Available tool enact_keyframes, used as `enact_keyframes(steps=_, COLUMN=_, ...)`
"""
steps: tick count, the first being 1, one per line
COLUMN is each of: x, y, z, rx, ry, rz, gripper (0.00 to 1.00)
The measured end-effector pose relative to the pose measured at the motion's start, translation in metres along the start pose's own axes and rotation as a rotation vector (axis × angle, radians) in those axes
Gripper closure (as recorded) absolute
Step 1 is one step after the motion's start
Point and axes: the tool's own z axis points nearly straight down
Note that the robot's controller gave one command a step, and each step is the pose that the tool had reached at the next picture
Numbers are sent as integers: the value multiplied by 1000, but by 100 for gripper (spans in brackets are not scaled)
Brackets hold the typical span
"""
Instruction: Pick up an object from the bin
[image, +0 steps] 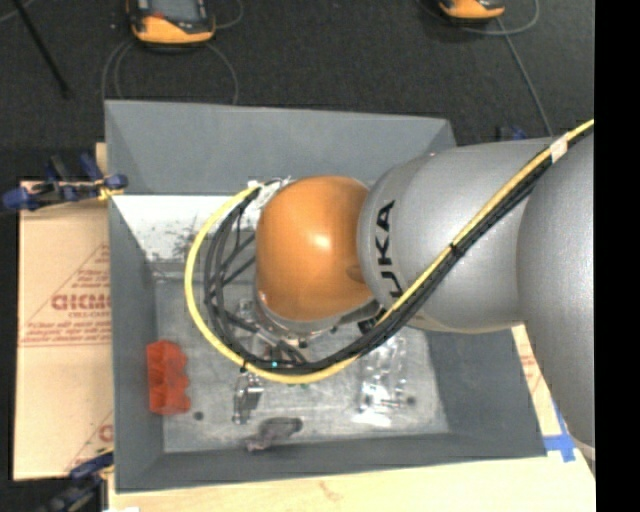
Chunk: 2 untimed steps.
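red block (167, 378) left, clear packet (385, 386) right, dark piece (277, 430) near claw (247, 397).

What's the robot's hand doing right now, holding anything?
Gripper: cannot be told whether open or closed; it hangs low in the bin, next to a small dark object near the front wall.

Grey bin (300, 150), red block (168, 378) — dark lump (277, 431), clear packet (385, 385)

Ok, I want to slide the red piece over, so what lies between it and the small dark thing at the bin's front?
The gripper's fingertips and a small dark spot separate the red piece and dark thing, in the camera view.
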Motion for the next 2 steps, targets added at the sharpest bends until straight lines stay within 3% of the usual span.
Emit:
enact_keyframes(steps=1, x=15, y=-61, z=29, rx=3, ry=-3, rz=-102, gripper=0)
enact_keyframes(steps=2, x=12, y=-94, z=111, rx=0, ry=-10, rz=-131, gripper=0)
